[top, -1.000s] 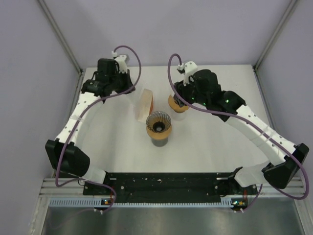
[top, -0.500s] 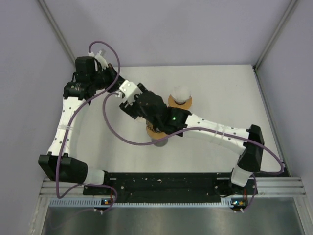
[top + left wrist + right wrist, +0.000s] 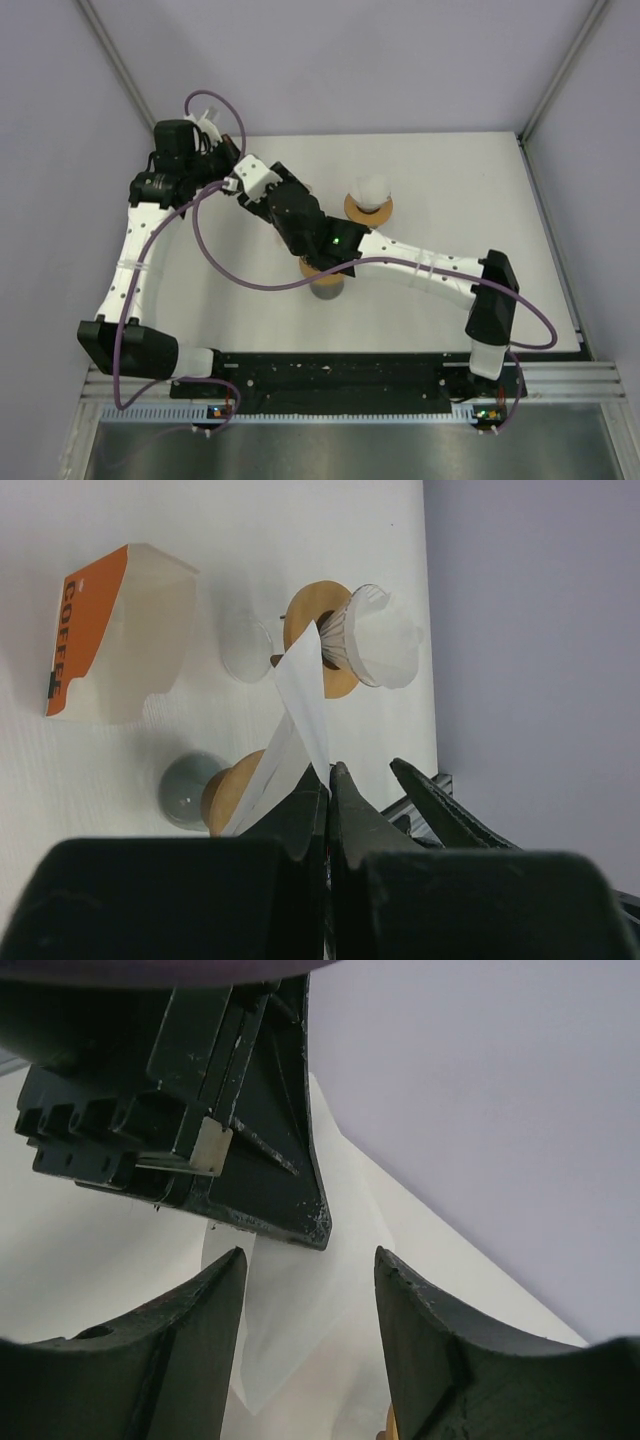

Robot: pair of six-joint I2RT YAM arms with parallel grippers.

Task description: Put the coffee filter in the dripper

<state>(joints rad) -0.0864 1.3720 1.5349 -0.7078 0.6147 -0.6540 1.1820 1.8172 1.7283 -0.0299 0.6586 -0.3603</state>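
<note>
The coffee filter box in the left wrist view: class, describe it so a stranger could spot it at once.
Start on the white table, upper left of the left wrist view. There lies a cream cardboard box with an orange side. Unlike the round wooden-collared stand to its right, it is angular and reads COFFEE.

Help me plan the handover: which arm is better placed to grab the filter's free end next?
Right. The right claw is open astride the filter; the left claw is shut on its other end.

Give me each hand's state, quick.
Left hand: closed on the paper filter.
Right hand: open, holding nothing.
</note>
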